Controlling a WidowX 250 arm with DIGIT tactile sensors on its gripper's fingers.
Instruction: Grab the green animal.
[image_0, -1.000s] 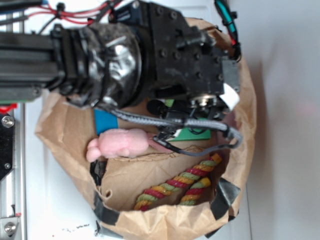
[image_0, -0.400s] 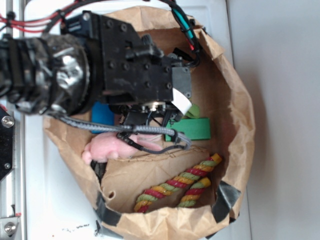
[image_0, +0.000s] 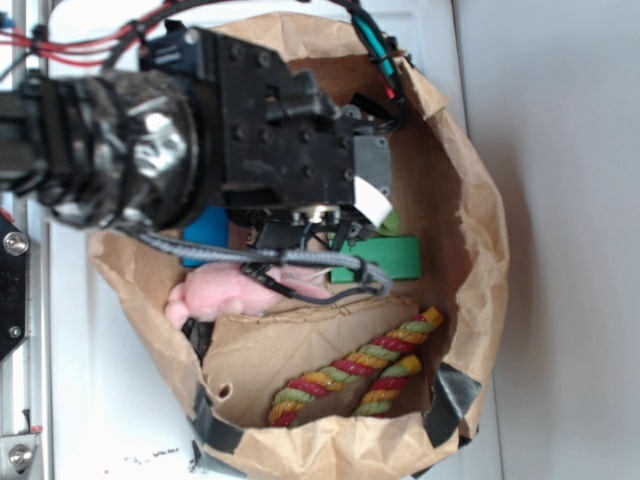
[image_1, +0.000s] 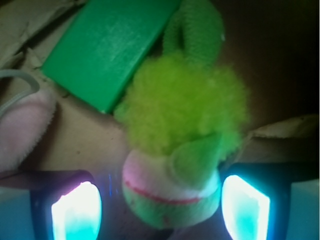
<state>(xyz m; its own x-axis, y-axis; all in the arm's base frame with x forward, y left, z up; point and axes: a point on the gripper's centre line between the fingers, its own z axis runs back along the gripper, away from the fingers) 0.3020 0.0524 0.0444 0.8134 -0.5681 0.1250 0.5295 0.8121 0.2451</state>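
Exterior: tool (image_0: 300, 235) has dropped deeper into the paper bag (image_0: 470, 200) since a second ago, hiding the toy; green block (image_0: 385, 258) just beside it.
Wrist: green animal (image_1: 182, 150) between spread, unclenched fingers (image_1: 77, 210); ready for closing.

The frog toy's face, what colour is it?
The green animal has a white face with a thin red line for a mouth. Best seen in the wrist view, between the gripper fingers.

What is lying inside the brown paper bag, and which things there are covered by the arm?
Inside the paper bag: pink plush, striped rope, green block, blue piece. The arm hides the green animal; the wrist view shows it between the gripper fingers.
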